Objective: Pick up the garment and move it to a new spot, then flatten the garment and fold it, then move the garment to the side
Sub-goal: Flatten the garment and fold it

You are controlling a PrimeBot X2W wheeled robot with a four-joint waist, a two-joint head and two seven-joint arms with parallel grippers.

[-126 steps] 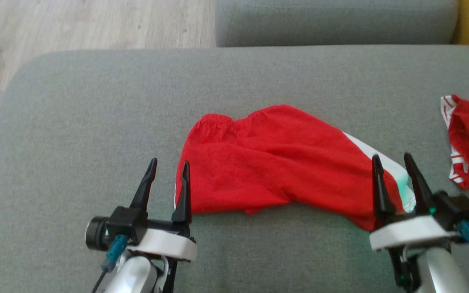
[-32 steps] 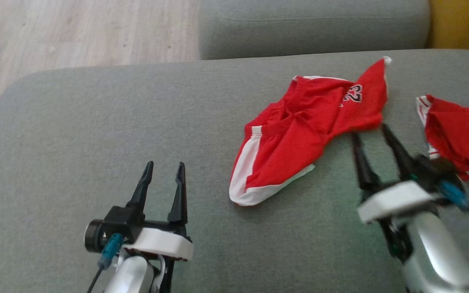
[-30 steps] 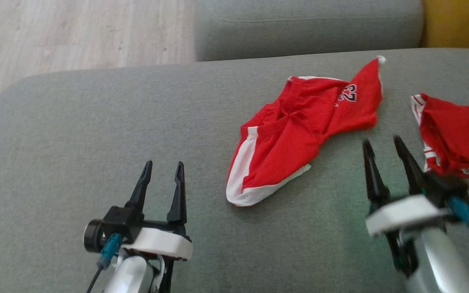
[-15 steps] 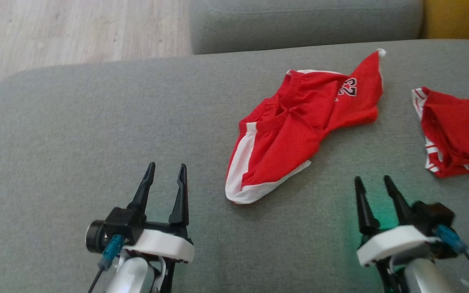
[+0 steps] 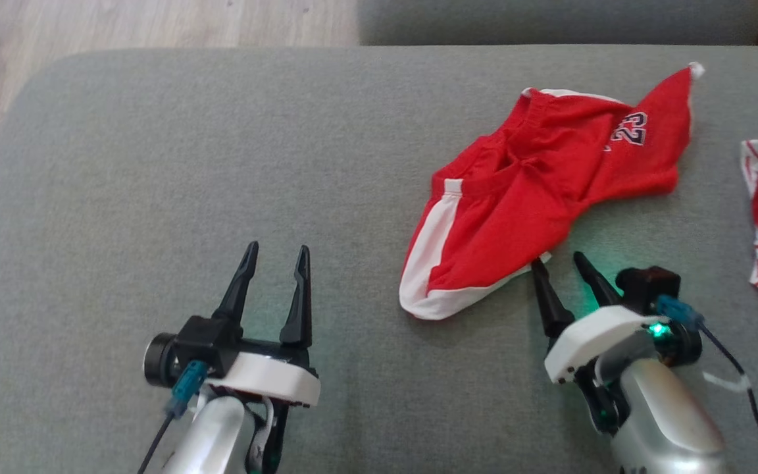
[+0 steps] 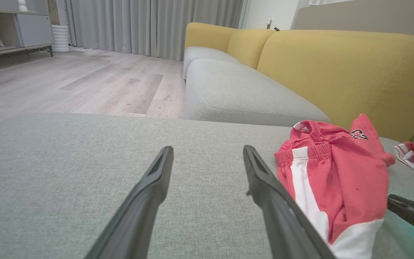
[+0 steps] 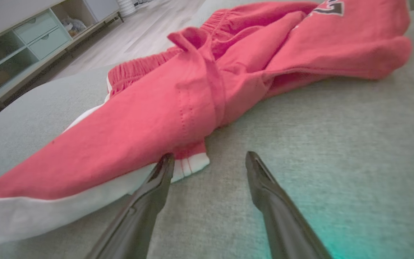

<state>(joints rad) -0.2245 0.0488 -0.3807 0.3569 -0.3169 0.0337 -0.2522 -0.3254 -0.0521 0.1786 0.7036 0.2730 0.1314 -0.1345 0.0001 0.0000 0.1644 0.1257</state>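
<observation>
Here, in the head view, the left fingers [image 5: 298, 296] stand apart over the bare grey cushion [image 5: 155, 164], with the crumpled red garment [image 5: 537, 191] well off to their right. The right fingers [image 5: 548, 296], also apart, point at its white hem, tips just beside it. In the left wrist view the garment lies right of the spread fingers. In the right wrist view the hem's corner sits at the tip of the finger on that view's left; I cannot tell whether they touch.
</observation>
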